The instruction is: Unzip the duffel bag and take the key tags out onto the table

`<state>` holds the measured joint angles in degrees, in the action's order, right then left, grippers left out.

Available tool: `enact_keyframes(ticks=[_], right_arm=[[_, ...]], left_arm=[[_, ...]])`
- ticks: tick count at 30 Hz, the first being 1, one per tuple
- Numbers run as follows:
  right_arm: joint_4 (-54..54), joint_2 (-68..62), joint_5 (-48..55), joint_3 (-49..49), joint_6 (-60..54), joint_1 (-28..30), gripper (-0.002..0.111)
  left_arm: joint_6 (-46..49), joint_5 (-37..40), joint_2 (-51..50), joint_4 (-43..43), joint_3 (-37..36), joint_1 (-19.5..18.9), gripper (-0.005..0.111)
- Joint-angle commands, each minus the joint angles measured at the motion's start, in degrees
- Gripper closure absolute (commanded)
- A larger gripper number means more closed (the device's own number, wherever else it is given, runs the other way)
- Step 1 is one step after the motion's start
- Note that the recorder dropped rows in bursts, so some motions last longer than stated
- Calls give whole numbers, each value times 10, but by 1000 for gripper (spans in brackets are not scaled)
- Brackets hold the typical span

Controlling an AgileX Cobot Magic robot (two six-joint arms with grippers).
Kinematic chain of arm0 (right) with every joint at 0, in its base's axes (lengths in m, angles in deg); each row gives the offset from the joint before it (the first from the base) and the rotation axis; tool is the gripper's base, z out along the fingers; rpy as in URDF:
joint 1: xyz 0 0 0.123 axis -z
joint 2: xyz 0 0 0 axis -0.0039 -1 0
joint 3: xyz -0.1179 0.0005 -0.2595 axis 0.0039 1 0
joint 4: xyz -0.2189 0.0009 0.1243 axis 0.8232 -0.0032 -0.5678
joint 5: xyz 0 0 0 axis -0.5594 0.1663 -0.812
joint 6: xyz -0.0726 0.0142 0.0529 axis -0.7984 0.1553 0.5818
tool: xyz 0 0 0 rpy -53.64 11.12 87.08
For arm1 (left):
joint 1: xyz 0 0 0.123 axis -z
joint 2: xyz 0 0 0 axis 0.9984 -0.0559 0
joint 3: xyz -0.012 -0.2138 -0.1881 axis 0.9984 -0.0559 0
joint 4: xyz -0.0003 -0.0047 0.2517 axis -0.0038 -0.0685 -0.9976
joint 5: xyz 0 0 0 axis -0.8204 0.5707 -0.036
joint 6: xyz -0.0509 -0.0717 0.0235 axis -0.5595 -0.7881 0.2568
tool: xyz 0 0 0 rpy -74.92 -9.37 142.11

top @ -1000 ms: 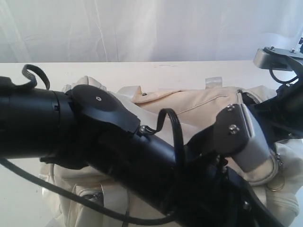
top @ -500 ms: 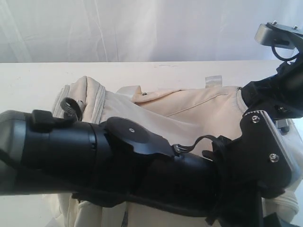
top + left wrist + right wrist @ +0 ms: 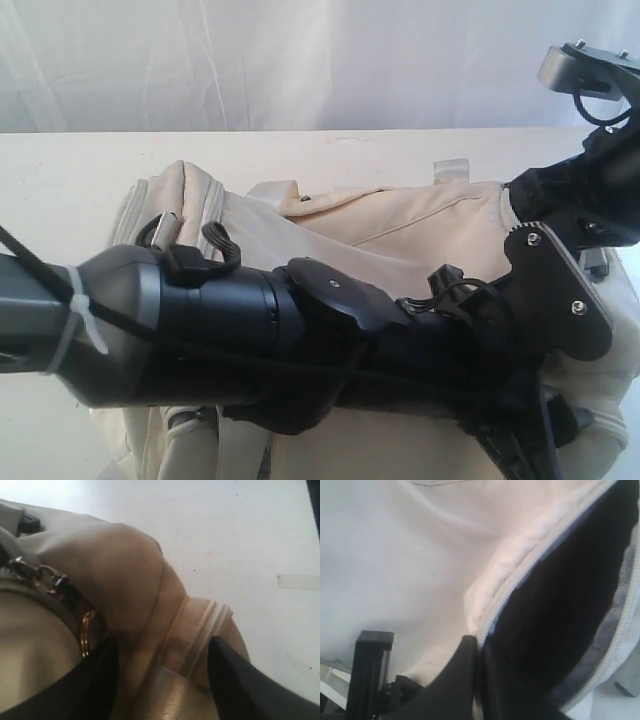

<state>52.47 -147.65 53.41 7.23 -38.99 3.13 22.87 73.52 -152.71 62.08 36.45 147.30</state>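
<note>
White surface [image 3: 60, 170], exterior view: the duffel bag [image 3: 400, 225] is lying lengthwise left to right, with bare room behind it. Left wrist view: the left pincer [image 3: 160, 652] is hanging spread over the bag's end. Right wrist view: the right pincer [image 3: 477, 647] is pressing together at the open zipper [image 3: 520, 580] edge.

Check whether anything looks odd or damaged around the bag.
Nothing spilled or torn. The one oddity: the left arm lies across the duffel bag, hiding most of it from the exterior view. The right claw is shut on the lip of the open zipper; the left claw is open.
</note>
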Motion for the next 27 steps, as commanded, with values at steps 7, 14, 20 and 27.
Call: enact_keyframes(ticks=[7, 14, 20, 27], right_arm=[[-7, 1, -23, -4, -8, 0, 108], [-7, 1, -25, -4, -8, 0, 108], [-30, 1, -19, -4, -1, 0, 108], [-36, 1, -16, -4, -2, 0, 108]], left_arm=[[-57, -16, 25, 40, 3, 2, 49], [-47, -46, 48, 43, -9, 2, 49], [-48, -36, 50, 43, -25, 2, 49], [-48, -19, 49, 43, -24, 2, 49]])
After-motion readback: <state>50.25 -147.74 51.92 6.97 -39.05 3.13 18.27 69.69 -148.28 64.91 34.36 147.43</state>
